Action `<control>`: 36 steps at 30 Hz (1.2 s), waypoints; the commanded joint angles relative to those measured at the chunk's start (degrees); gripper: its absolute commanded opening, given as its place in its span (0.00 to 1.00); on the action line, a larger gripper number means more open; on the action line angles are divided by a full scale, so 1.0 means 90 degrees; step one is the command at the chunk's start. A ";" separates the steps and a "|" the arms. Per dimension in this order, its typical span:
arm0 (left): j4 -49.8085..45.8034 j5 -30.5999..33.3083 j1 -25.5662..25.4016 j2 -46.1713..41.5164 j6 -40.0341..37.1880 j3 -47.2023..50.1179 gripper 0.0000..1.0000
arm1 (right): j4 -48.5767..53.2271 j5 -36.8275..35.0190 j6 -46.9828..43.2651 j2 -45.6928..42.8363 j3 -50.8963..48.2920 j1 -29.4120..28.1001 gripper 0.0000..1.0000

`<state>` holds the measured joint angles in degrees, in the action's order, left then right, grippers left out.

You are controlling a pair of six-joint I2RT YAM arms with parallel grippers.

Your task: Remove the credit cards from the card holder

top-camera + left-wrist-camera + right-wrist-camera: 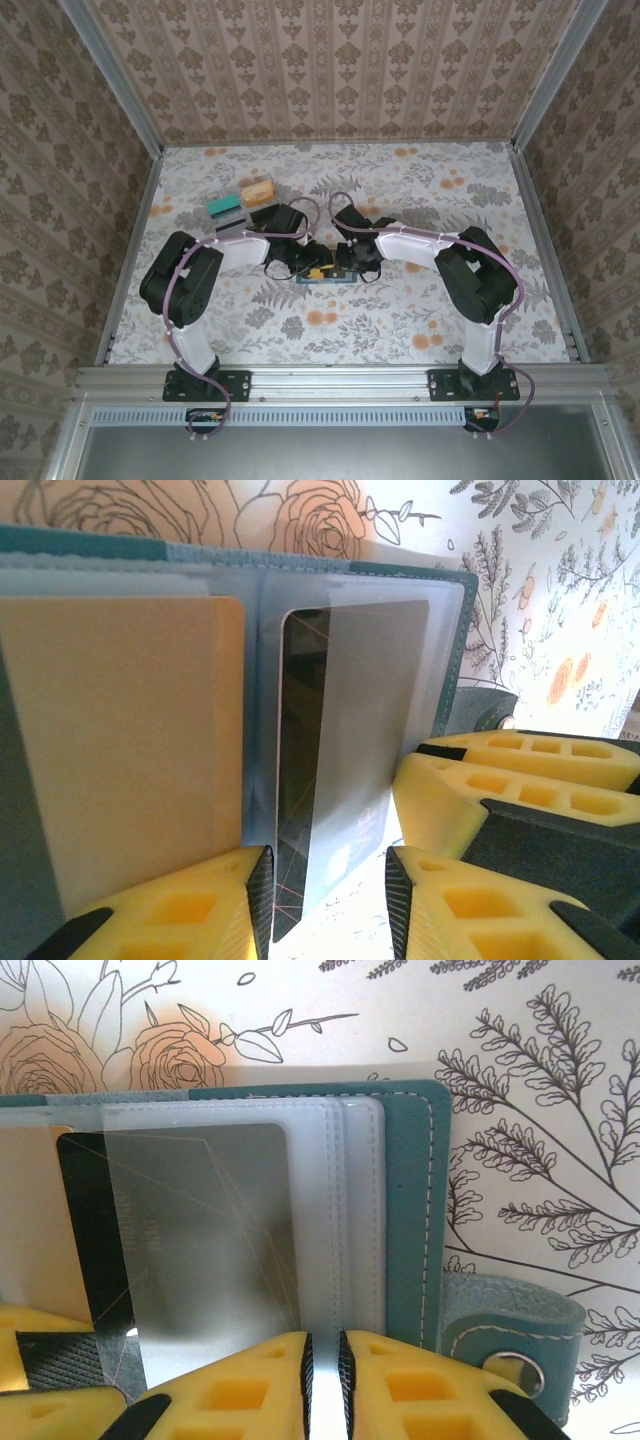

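**Q:** Where was the card holder (325, 275) when you paused?

**A:** It lay open on the floral tabletop (420, 190), mid-table, with both arms bent in over it. Its clear sleeves faced up. I saw a grey card (370, 730) partly drawn out of one sleeve and tilted, and a tan card (120, 740) fully seated in the sleeve beside it.

**Q:** And your left tool (328, 910)?

**A:** It stood fairly wide. The lower end of the grey card sat between the yellow pads, and I could see a gap on either side of it.

**Q:** The right tool (322, 1365)?

**A:** That one was narrow, with only a slit between the pads. The edge of the holder's sleeves ran into that slit, so I read it as pinching the holder near the teal cover. The snap tab (515, 1345) lay just beside it on the tabletop.

**Q:** Anything already out?

**A:** No card that I could see; a teal-green block (224, 206) and a tan-orange block (260, 189) lay side by side behind the left arm. Both were well apart from the holder.
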<state>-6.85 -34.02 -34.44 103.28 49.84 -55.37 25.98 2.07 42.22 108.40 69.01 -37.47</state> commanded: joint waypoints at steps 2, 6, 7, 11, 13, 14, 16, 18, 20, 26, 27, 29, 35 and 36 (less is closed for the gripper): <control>0.0051 -0.0273 0.0017 0.0041 -0.0304 -0.0235 0.37 | 0.0287 0.0068 -0.0062 0.0290 -0.0068 0.0033 0.20; 0.0186 -0.0639 0.0047 -0.0018 -0.0382 -0.0216 0.33 | 0.0315 0.0109 -0.0062 0.0337 -0.0069 0.0033 0.21; 0.0285 -0.0696 0.0061 -0.0040 -0.0356 -0.0186 0.31 | 0.0317 0.0125 -0.0062 0.0348 -0.0068 0.0033 0.21; 0.0521 -0.0775 0.0113 -0.0071 -0.0267 -0.0088 0.25 | 0.0314 0.0152 -0.0043 0.0396 -0.0081 0.0033 0.21; 0.0615 -0.0781 0.0125 -0.0094 -0.0232 -0.0025 0.22 | 0.0317 0.0163 -0.0043 0.0404 -0.0090 0.0028 0.21; 0.0661 -0.0794 0.0130 -0.0099 -0.0209 0.0005 0.20 | 0.0326 0.0164 -0.0042 0.0404 -0.0090 0.0032 0.21; 0.0712 -0.0792 0.0144 -0.0099 -0.0188 0.0030 0.17 | 0.0336 0.0163 -0.0043 0.0411 -0.0089 0.0033 0.21; 0.0724 -0.0790 0.0154 -0.0099 -0.0187 0.0059 0.13 | 0.0336 0.0163 -0.0042 0.0415 -0.0080 0.0033 0.21; 0.0722 -0.0757 0.0174 -0.0117 -0.0202 0.0070 0.09 | 0.0339 0.0161 -0.0035 0.0415 -0.0080 0.0033 0.21; 0.0234 -0.0507 0.0314 -0.0261 -0.0728 0.0167 0.00 | 0.0356 0.0172 -0.0062 0.0358 -0.0080 0.0033 0.21; 0.0138 -0.0488 0.0360 -0.0296 -0.0833 0.0210 0.00 | 0.0366 0.0171 -0.0071 0.0333 -0.0071 0.0033 0.21; -0.0030 -0.0472 0.0457 -0.0390 -0.1030 0.0278 0.00 | 0.0361 0.0203 -0.0082 0.0279 -0.0063 0.0041 0.22; -0.1172 -0.0361 0.0819 -0.0891 -0.1915 0.0184 0.00 | 0.0278 0.0440 -0.0268 0.0066 0.0080 0.0052 0.26; -0.1414 -0.0360 0.0874 -0.0981 -0.2094 0.0120 0.00 | 0.0278 0.0467 -0.0320 0.0026 0.0121 0.0052 0.27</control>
<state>-11.75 -37.69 -27.88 97.80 37.76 -53.06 25.93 4.23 41.21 108.60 69.41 -37.19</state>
